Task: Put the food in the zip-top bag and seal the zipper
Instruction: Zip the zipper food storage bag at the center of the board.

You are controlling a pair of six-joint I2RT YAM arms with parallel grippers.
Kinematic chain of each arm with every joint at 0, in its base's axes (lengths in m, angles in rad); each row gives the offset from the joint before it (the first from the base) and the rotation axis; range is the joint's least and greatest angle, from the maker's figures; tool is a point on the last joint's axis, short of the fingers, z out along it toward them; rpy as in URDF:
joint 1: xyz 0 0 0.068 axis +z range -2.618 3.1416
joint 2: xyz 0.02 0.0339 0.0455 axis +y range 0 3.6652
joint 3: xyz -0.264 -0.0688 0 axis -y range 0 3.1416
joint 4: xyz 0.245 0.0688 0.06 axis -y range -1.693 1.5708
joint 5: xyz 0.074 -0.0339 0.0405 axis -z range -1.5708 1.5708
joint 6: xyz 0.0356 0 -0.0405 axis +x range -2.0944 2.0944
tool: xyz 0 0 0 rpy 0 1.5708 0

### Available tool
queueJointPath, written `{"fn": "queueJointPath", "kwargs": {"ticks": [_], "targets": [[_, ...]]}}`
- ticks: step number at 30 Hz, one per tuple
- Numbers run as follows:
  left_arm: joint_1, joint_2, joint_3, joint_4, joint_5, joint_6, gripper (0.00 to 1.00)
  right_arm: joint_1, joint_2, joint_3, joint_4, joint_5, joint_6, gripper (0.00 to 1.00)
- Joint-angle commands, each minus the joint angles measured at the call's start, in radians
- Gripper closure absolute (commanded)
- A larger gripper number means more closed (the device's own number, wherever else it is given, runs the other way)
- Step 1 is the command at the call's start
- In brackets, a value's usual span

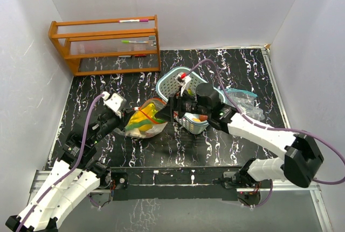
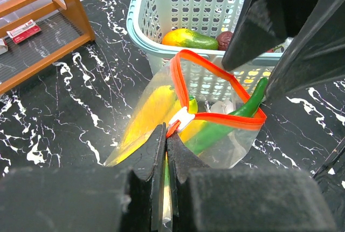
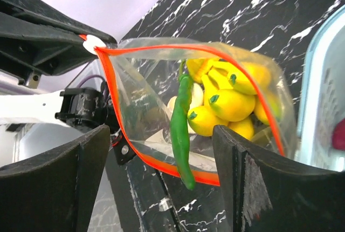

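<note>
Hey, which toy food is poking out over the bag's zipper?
The long green pepper: its tip crosses the orange zipper, while the yellow bananas sit fully inside and the mango lies in the basket.

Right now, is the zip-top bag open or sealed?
Open. On the zip-top bag the orange zipper rim gapes in a wide loop; bananas show inside, and the green pepper sticks out across it.

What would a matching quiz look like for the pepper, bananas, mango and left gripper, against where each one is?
Things: 1 green pepper; 2 bananas; 3 mango; 4 left gripper.
Places: A in the teal basket; B shut on the edge of the bag; C deep inside the bag; D in the bag, tip over the orange zipper.
Pairs: 1-D, 2-C, 3-A, 4-B.
</note>
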Motion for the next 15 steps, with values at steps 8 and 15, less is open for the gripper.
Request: {"fn": "queueJointPath", "kwargs": {"ticks": [8, 15], "targets": [[-0.006, 0.002, 0.015, 0.022, 0.018, -0.016, 1.00, -0.001, -0.119, 0.184, -0.204, 0.133, -0.219, 0.20], [-0.006, 0.012, 0.038, 0.012, 0.015, -0.017, 1.00, 0.014, 0.001, 0.359, -0.224, -0.143, -0.414, 0.33]]}}
